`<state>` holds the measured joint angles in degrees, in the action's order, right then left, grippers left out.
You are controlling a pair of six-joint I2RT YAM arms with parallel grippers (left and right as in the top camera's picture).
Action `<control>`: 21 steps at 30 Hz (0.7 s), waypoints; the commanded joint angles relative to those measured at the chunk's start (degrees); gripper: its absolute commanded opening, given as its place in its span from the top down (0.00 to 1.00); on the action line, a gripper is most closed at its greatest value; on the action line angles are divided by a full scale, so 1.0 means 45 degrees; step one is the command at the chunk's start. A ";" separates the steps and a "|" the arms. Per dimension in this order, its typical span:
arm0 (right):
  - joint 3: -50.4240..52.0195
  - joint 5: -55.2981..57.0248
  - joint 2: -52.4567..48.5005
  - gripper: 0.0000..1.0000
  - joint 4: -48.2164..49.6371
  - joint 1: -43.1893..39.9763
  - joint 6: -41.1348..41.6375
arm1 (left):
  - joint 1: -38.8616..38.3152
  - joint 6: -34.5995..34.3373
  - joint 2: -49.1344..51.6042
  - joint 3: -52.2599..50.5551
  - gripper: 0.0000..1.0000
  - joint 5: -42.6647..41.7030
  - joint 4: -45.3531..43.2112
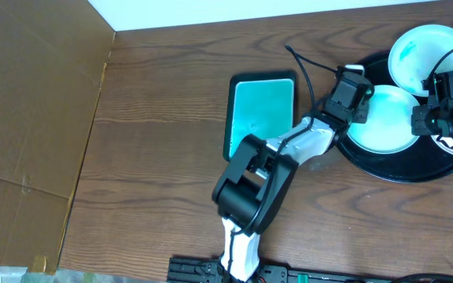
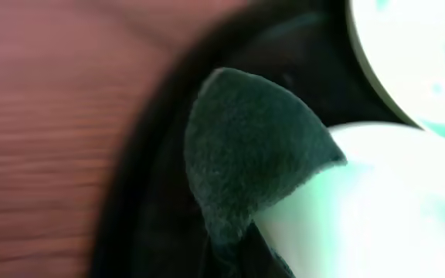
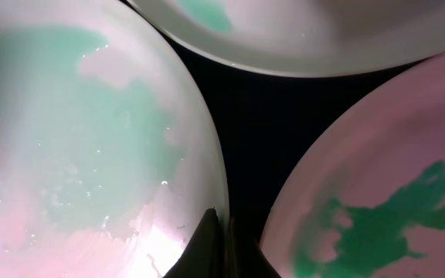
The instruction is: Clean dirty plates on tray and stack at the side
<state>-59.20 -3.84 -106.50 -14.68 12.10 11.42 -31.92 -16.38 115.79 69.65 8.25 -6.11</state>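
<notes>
The black tray (image 1: pixel 392 169) lies at the right of the table and carries three white plates smeared with teal. One plate (image 1: pixel 425 49) is at the back, one (image 1: pixel 384 119) is in the middle, and a third (image 1: pixel 451 144) shows only a sliver beneath the right arm. My left gripper (image 1: pixel 351 96) is shut on a dark cloth (image 2: pixel 246 154), which hangs over the tray's rim (image 2: pixel 157 201) at the edge of the middle plate (image 2: pixel 377 208). My right gripper (image 3: pixel 224 245) is shut, with its tips at the rim of a smeared plate (image 3: pixel 76 131) and beside another plate (image 3: pixel 377 216).
A small rectangular teal dish (image 1: pixel 263 110) with a black edge sits left of the tray, next to the left arm. Brown cardboard (image 1: pixel 30 118) covers the table's left side. The left arm stretches across from the front edge to the tray.
</notes>
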 commanded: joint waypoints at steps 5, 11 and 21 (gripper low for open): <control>0.0068 0.0748 -0.0102 0.99 -0.0015 0.0631 -0.1185 | 0.0491 -0.0865 -0.2783 -0.0185 0.93 0.1953 0.0714; 0.0024 0.1122 0.1069 0.99 -0.0019 0.1059 -0.1525 | 0.1175 -0.1209 -0.4085 -0.0185 0.93 0.1953 0.2254; 0.0019 0.4755 0.3502 0.99 0.0384 0.2327 -0.4507 | 0.3177 -0.1205 -0.4405 -0.0189 0.93 0.1953 0.4843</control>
<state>-59.16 10.11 -93.01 -13.61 20.71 -1.50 -20.03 -21.21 96.75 69.38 15.64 14.15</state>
